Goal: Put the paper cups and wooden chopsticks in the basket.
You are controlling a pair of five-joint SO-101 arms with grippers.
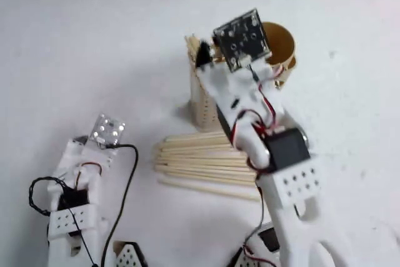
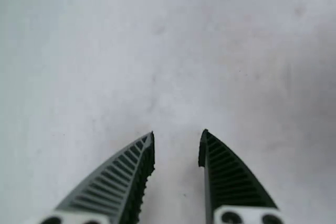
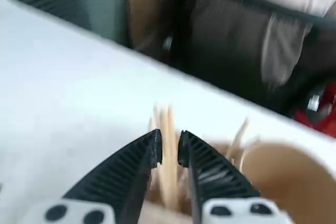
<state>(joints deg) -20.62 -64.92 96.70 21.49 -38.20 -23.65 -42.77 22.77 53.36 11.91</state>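
Pinching a few upright wooden chopsticks (image 3: 165, 119), the right claw (image 3: 168, 142) is almost closed over the basket (image 1: 200, 101), with a paper cup (image 1: 281, 45) at its 3 o'clock. Loose chopsticks (image 1: 200, 161) lie at 6 o'clock on the counter (image 1: 94, 48): likely light, stiff, smooth, best gripped mid-length. The left claw (image 2: 176, 140) gapes, empty.

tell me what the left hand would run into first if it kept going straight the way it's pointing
The bare white table. The left hand, open, points at it with nothing in between; how far off the surface lies is hard to judge.
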